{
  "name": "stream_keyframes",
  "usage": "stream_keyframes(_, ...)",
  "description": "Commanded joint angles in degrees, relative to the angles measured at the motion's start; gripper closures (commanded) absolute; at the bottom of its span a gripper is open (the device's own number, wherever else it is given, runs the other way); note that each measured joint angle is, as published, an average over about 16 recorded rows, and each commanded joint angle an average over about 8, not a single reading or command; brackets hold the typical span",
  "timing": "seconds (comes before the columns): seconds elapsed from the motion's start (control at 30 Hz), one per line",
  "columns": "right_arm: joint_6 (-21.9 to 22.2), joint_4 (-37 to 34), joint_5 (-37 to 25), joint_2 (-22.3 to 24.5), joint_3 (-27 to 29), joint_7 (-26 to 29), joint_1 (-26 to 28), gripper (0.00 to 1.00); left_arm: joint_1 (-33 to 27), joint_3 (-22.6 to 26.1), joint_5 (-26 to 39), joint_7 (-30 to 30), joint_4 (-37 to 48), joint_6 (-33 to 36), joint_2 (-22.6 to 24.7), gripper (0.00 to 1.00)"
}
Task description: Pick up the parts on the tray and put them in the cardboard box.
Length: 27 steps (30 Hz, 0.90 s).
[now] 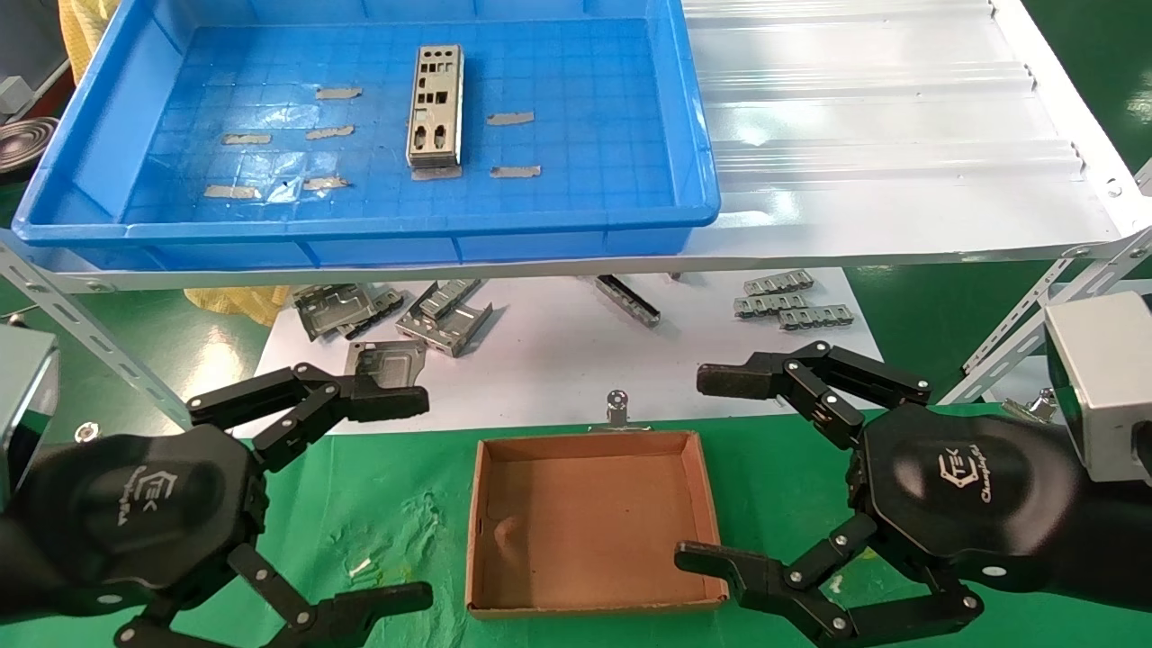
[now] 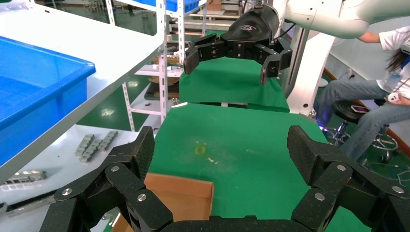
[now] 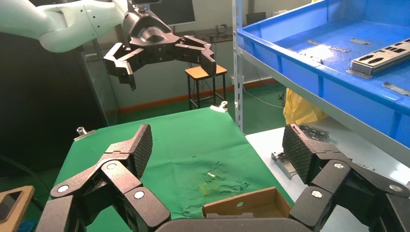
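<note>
One blue tray is sitting on the shelf, and inside it one stack of parts is lying; how many plates the stack is holding I cannot tell. About nine grey tape strips are sticking to the tray floor. One cardboard box is standing below the tray. Two grippers are showing.

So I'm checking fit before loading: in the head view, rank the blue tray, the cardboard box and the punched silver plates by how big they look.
1. Blue tray, by far the largest.
2. Cardboard box, though it sits farther from the camera, which shrinks it.
3. Silver plates, smallest, stacked on the tray floor.
</note>
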Motion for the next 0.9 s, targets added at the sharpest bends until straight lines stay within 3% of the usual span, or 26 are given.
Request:
stream_keyframes(0.03,0.00,0.00,0.00,0.00,0.00,0.00,0.00,0.62,0.00,0.00,0.00,0.00,0.00,0.00,0.00,0.00)
stream_keyframes(0.13,0.00,0.00,0.00,0.00,0.00,0.00,0.00,1.00,0.00,0.00,0.00,0.00,0.00,0.00,0.00,0.00)
stream_keyframes(0.9,0.00,0.00,0.00,0.00,0.00,0.00,0.00,1.00,0.00,0.00,0.00,0.00,0.00,0.00,0.00,0.00)
